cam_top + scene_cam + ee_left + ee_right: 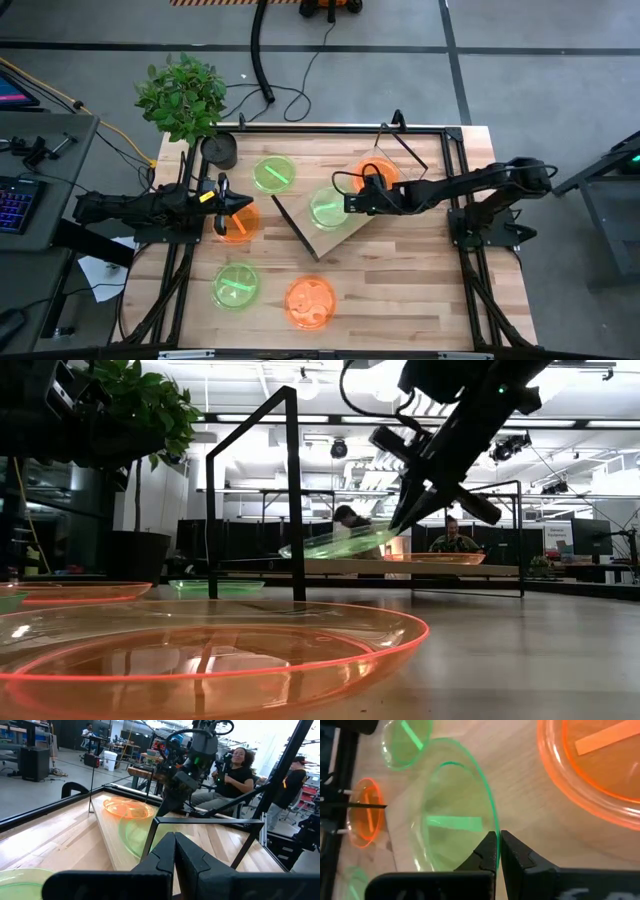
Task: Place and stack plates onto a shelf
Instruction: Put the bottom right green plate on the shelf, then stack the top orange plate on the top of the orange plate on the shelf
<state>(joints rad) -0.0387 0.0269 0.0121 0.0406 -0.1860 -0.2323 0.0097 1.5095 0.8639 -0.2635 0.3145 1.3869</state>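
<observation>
Butcher-block table (400, 290) carries everything. Light-wood shelf (345, 232), w/ black wire end frames, lies askew at table centre-right and holds two plates: orange plate (385, 172) flat on its far end, and green plate (328, 207) on the near part, tilted, one edge lifted, per low view. Right gripper (351, 201) is pinched on that green plate's rim, fingers narrow w/ the thin edge between them. Off the shelf, on the table: green plate (274, 175) near the dark pot (219, 150) w/ leafy plant (182, 96), another green plate (235, 286) front-left, orange plate (310, 302) front-centre. Left gripper (243, 206) hangs over a third orange plate (238, 222) at table left, fingers together, gripping nothing.
</observation>
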